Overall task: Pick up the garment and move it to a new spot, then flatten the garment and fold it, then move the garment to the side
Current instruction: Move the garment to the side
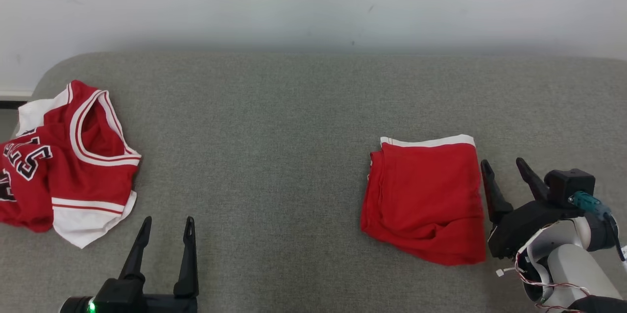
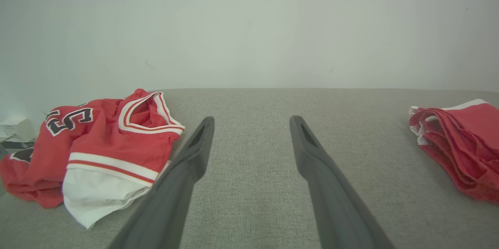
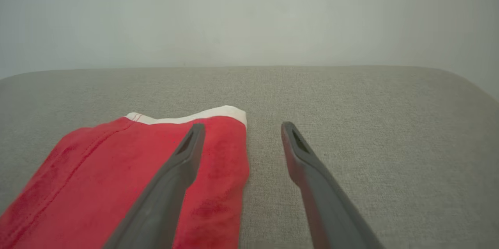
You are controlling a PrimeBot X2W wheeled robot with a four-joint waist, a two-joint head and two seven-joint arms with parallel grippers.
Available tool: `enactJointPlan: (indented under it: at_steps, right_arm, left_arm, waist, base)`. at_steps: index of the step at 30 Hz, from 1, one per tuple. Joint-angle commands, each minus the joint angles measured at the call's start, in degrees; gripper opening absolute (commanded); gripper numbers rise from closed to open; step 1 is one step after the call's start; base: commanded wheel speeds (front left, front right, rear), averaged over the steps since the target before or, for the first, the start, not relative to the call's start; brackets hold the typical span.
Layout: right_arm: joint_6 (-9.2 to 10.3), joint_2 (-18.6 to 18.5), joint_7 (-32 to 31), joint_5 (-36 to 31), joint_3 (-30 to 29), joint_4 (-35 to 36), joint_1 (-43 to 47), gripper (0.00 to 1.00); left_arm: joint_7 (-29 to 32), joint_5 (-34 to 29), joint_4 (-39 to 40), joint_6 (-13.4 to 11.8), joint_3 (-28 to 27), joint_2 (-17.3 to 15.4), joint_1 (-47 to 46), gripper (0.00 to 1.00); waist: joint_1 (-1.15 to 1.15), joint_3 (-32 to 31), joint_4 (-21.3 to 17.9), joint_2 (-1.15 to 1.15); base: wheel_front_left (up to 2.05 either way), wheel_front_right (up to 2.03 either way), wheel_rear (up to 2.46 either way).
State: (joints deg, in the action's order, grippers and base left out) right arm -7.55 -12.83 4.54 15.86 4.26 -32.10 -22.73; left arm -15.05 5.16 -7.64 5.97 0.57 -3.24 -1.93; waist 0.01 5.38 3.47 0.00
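A: Laid out on the grey couch (image 1: 294,107), largest first?
B: Crumpled jersey (image 1: 68,156) at far left, unfolded, untouched. Folded red shorts (image 1: 426,195) right of centre, flat, apparently still being worked on.
A: Claws?
B: Left gripper (image 1: 167,220) lower left, spread, holding nothing. Right gripper (image 1: 502,162) lower right, spread, just beside the shorts' edge. Jersey probably left to do.
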Motion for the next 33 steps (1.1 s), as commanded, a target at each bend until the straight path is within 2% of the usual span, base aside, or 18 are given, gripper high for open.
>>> enactJointPlan:
  at_steps: [1, 17, 18, 19, 20, 24, 33]
  right_arm:
    - [0.14, 0.0, -0.1, 0.6, 0.3, -1.3, -0.7, 1.0]
    - [0.14, 3.1, 1.3, 4.7, 5.9, -21.5, -5.9, 1.0]
    - [0.13, 3.4, 1.3, 5.2, 6.4, -22.2, -6.1, 0.79]
    - [0.08, 3.5, 1.4, 5.7, 6.9, -22.8, -6.3, 0.14]
    - [0.06, 3.4, 1.7, 6.1, 7.3, -23.2, -6.5, 0.0]
    - [0.09, 1.8, 2.8, 7.2, 8.9, -24.7, -8.2, 0.0]
    - [0.15, -2.8, 3.5, 6.5, 16.3, -23.7, -14.2, 0.0]
  left_arm:
    - [-0.2, 0.2, -0.2, -0.1, 0.0, 0.1, -0.9, 1.0]
    - [-0.2, -0.2, -1.0, 0.1, 0.3, 0.3, -4.2, 1.0]
    - [-0.2, -0.1, -1.0, 0.1, 0.1, 0.3, -4.2, 1.0]
    - [-0.2, -0.1, -1.0, 0.1, 0.0, 0.3, -4.1, 1.0]
    - [-0.2, -0.1, -1.0, 0.1, -0.1, 0.3, -4.0, 1.0]
    - [-0.2, -0.1, -1.1, 0.0, -0.3, 0.3, -3.5, 1.0]
    - [-0.2, -0.3, 0.0, 0.0, -0.6, 0.3, -4.2, 1.0]
  waist:
    - [-0.01, 1.4, 1.3, 0.0]
    - [-0.01, 4.1, 2.2, 0.0]
    - [-0.01, 4.1, 2.2, 0.0]
    - [-0.01, 4.0, 2.1, 0.0]
    - [-0.01, 3.9, 2.1, 0.0]
    - [-0.01, 3.6, 1.8, 0.0]
    - [-0.01, 5.6, 0.1, 0.0]
  base:
    - [0.0, 0.0, 0.0]
    - [0.0, 0.0, 0.0]
    - [0.0, 0.0, 0.0]
    - [0.0, 0.0, 0.0]
    - [0.0, 0.0, 0.0]
    - [0.0, 0.0, 0.0]
    - [0.0, 0.0, 0.0]
